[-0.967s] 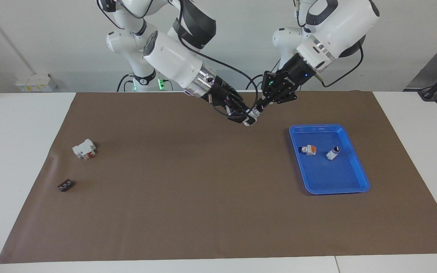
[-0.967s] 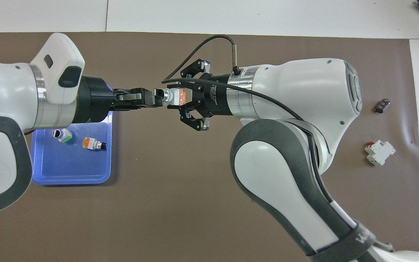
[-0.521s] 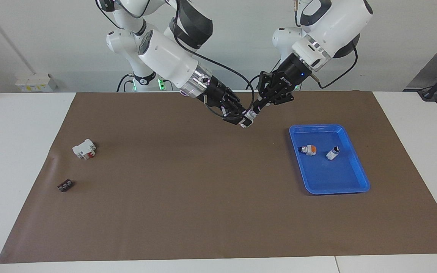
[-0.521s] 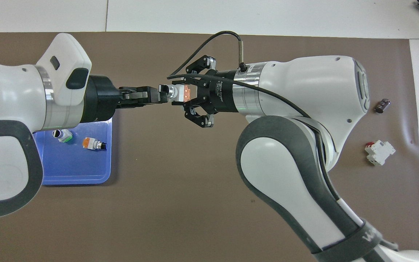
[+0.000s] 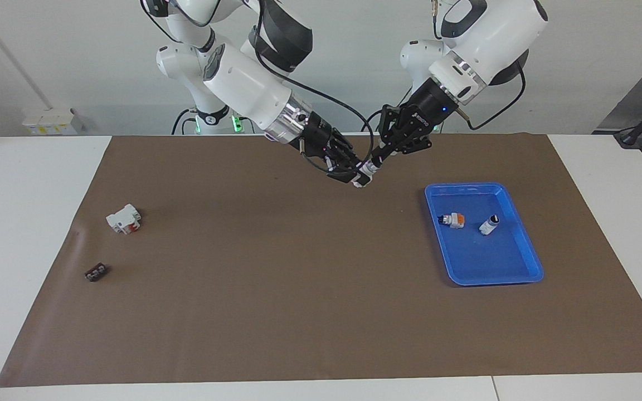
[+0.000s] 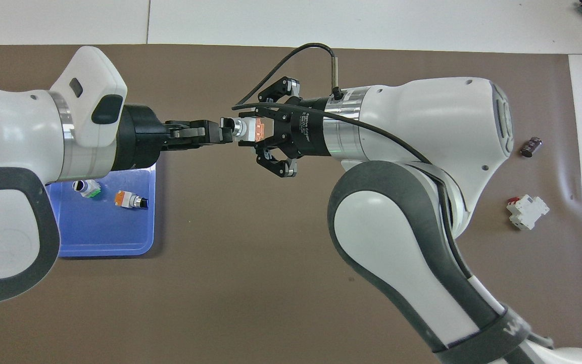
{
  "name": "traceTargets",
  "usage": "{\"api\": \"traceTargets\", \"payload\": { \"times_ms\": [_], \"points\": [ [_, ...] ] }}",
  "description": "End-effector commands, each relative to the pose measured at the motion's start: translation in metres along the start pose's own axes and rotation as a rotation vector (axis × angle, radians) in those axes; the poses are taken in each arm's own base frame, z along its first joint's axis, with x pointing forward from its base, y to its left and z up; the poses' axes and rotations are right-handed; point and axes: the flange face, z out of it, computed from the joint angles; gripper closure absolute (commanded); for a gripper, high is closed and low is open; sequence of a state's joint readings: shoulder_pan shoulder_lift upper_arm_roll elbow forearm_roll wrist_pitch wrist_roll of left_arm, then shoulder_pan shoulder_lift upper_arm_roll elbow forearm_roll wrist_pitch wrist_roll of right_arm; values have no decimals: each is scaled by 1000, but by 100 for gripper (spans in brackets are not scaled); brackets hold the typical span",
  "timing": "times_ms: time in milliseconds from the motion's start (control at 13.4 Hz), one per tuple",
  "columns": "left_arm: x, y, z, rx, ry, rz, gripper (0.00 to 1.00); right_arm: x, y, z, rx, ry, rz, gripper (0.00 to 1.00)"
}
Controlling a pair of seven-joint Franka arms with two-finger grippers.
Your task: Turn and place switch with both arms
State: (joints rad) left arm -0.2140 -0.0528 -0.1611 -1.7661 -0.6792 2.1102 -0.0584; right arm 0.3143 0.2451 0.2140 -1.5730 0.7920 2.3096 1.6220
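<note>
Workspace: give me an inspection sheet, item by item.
Surface: brown mat on a white table.
Job's things: switch held in the air between both grippers; blue tray holds another orange switch and a white cylinder.
Clutter: white-and-red block and small dark part toward the right arm's end.
Grippers: left gripper shut on the knob end; right gripper shut on the body.
Cables: black cable looping off the right wrist.
Surroundings: white wall.

White desk [image 5: 31,223], its top largely covered by a brown mat [image 5: 276,289]. Plain pale wall [image 5: 76,55] rises directly above the desk. A small white box [image 5: 52,121] sits against the wall at the desk's edge. Lighting even.
</note>
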Motion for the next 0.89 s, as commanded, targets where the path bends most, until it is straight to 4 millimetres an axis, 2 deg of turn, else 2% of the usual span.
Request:
{"api": "traceTargets", "payload": {
  "times_ms": [0, 446, 521, 595, 818],
  "points": [
    [-3, -8, 2, 16, 22, 9, 100, -9, 8, -8, -13, -5, -24, 100],
    [-3, -9, 2, 18, 18, 6, 100, -10, 8, -9, -13, -5, -23, 100],
    [-4, -9, 2, 18, 17, 5, 100, -11, 9, -8, -15, -5, -20, 29],
    [-4, -11, 3, 20, 15, 2, 100, -11, 9, -9, -14, -4, -21, 0],
    [-4, -11, 2, 21, 16, 3, 100, -12, 9, -16, -17, -2, -24, 0]
  ]
}}
